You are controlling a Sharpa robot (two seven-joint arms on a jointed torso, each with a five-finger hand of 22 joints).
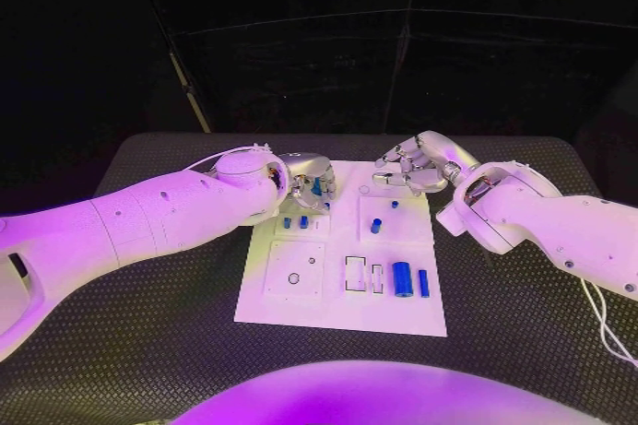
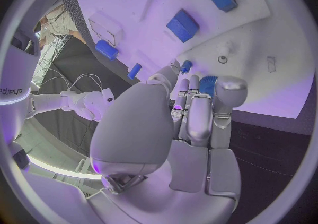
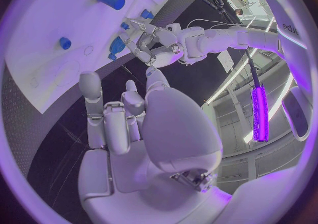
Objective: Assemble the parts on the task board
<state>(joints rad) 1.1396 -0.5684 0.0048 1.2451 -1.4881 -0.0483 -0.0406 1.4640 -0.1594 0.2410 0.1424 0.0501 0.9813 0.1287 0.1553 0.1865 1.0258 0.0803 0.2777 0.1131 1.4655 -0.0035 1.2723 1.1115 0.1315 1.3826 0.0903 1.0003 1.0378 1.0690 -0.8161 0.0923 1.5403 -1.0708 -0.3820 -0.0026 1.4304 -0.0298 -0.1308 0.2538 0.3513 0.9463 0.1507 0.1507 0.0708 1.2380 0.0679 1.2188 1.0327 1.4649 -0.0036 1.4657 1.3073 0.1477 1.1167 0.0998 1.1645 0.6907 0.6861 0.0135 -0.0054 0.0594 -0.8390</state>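
Observation:
The white task board lies in the middle of the black table. My left hand hovers over the board's far left corner and pinches a small blue part at its fingertips; the same blue part shows in the right wrist view. My right hand hangs over the board's far right edge, fingers curled in with nothing in them. Two short blue pegs stand near the left hand. A blue peg and a smaller one sit mid-board. Two blue cylinders lie at the near right.
A rectangular slot and a pale piece sit beside the near cylinders. A square plate with a ring mark is on the board's near left. Black textured table spreads around the board on all sides.

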